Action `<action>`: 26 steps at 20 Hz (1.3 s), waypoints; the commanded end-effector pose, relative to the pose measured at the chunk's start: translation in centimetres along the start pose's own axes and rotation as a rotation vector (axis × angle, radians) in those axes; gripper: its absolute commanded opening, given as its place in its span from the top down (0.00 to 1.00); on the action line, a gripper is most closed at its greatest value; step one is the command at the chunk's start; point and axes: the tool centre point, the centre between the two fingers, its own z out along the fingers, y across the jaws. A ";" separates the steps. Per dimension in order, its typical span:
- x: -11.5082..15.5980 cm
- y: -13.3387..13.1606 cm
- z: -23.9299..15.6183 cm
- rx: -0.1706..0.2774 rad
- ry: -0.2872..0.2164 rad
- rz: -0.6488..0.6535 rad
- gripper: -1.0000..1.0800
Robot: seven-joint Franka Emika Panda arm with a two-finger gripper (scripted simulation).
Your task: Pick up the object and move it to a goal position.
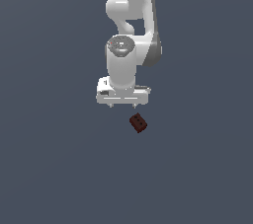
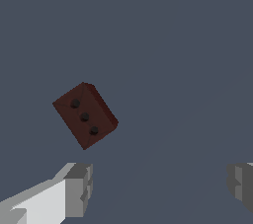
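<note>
Hand [image 1: 122, 105] spread wide, pinching nothing; pointing straight down from a white arm [image 1: 129, 30] descending from the top of the exterior view. Two short finger stubs barely visible under the white hand body in that view. Fingers [image 2: 79, 188] seen far apart in the wrist view, one grey pad at each side of the picture, open gap between them, nothing within that gap.

Dark red-brown cube [image 1: 138, 123] just beyond the hand, not touching it. In the exterior view, slightly lower than the fingertips and a little toward the exterior view's right of the hand's midline. Outside the gap between the fingers, nearer to one finger than to the other, apart from both. Turned at an angle to the hand's closing line, edges running diagonally rather than square to the pads. Three small dark spots in a row across the face shown to the wrist camera [image 2: 85, 115].

Flat, uniform grey-blue counter [image 1: 49, 168] all around the cube and the hand, no seams or markings. Cannot tell from either view whether the cube rests flat or slightly tipped on that surface.
</note>
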 end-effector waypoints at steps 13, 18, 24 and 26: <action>1.4 1.0 -0.8 -0.012 0.034 0.037 0.04; 1.5 0.6 -0.4 -0.012 0.034 0.008 0.04; 1.7 -0.6 0.8 -0.014 0.033 -0.086 0.04; 1.8 -1.2 1.4 -0.014 0.033 -0.132 0.04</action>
